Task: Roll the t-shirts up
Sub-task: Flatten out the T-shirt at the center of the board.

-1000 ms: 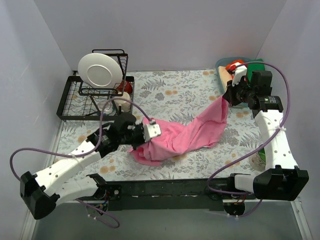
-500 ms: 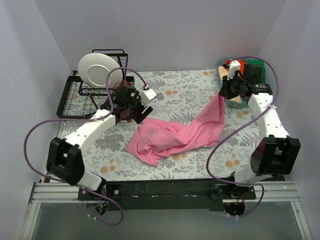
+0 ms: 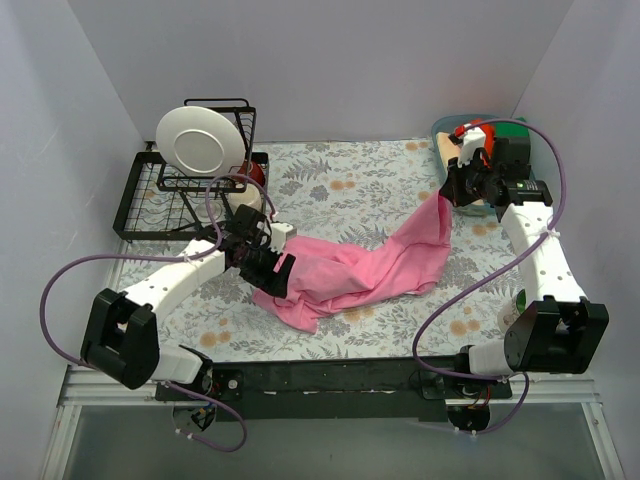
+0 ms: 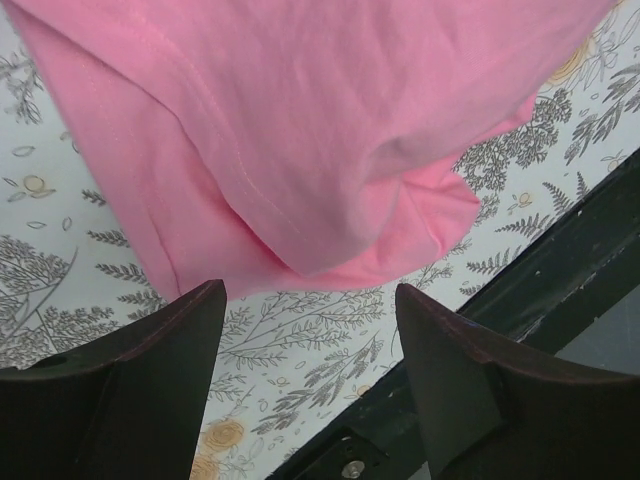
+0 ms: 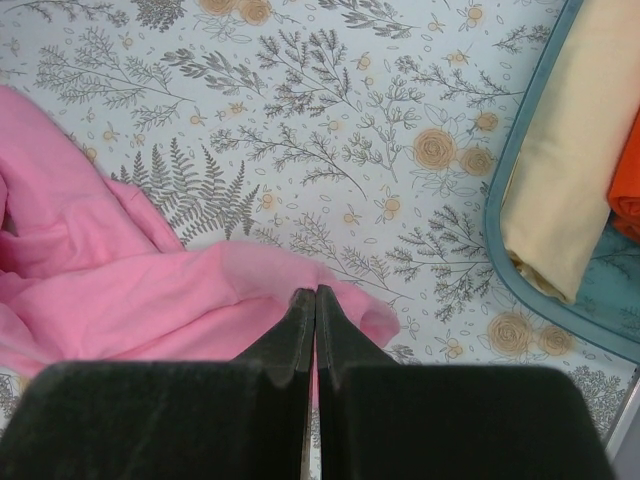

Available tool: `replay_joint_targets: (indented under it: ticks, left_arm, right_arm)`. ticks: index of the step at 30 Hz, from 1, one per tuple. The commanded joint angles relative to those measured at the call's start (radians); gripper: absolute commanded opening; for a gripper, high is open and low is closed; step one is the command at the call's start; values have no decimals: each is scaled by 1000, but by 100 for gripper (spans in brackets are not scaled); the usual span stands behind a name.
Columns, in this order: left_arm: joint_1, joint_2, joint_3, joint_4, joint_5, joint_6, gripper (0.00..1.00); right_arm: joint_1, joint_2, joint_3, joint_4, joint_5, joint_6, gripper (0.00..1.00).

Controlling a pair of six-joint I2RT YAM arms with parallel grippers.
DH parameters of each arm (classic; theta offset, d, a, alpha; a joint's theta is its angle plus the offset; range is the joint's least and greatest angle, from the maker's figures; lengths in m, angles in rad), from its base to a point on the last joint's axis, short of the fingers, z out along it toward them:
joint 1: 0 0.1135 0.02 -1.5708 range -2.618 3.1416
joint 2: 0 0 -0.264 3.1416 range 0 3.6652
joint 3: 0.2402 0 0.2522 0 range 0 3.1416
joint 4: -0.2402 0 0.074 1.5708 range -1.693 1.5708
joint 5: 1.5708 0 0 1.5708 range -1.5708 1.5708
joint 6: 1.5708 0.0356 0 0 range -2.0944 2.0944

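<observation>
We see the pink shirt (image 3: 370, 265) lying rumpled on the flowered table (image 3: 350, 180). It runs from the middle of the table out toward 2 o'clock. Its bunched end sits near the centre, a little toward 7 o'clock. Its far corner is lifted off the table where the right gripper (image 3: 447, 195) has it.

In the right wrist view, that gripper's fingers (image 5: 300, 330) are pressed flat together with a fold of pink cloth pinched between them, and the rest of the shirt trails away at 9 o'clock.

The left gripper (image 3: 270, 268) hangs over the bunched end of the shirt. In its own camera the two dark fingers (image 4: 150, 380) stand wide apart and hold nothing. The shirt's hemmed edge lies just beyond their tips, and bare table shows between them.

At the 1 o'clock corner of the table stands a teal bin (image 5: 520, 270). Inside its rim lies a folded cream shirt (image 5: 570, 170), with an orange shirt (image 5: 628, 190) just beside it. In the overhead view a green shirt (image 3: 510, 128) shows at the back of the same bin.

At 10 o'clock sits a black wire dish rack (image 3: 140, 200) with a white plate (image 3: 195, 140) standing upright in it.
</observation>
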Motion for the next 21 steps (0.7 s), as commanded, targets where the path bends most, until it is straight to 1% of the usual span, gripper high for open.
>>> replay_joint_targets:
  ticks: [1,2,8,11,12,13,14,15,17,18,21]
  left_arm:
    - [4,23,-7,22,26,-45,68]
    - [4,52,-6,24,32,-45,68]
    - [4,90,-48,82,73,-29,68]
    - [4,110,-64,122,87,-15,61]
    - [4,122,-61,128,92,-11,53]
    - [4,125,-49,130,92,-8,49]
    - [4,127,-38,130,89,-5,42]
    - [5,124,-29,128,87,-2,30]
    - [4,112,-6,131,78,17,14]
    - [5,98,-1,134,72,18,0]
    - [5,75,23,127,60,41,0]
  right_arm:
    - [2,-22,3,10,-2,17,1]
    - [3,-22,4,10,-1,17,1]
    - [3,-14,14,12,8,19,1]
    - [3,-12,14,15,10,20,1]
    - [3,-11,12,15,13,20,1]
    - [3,-11,12,15,15,20,1]
    - [2,-11,12,15,18,17,1]
    - [2,-12,14,15,18,19,1]
    - [3,-12,12,21,19,16,1]
    - [2,-12,11,26,19,17,1]
    - [2,-8,18,35,13,28,1]
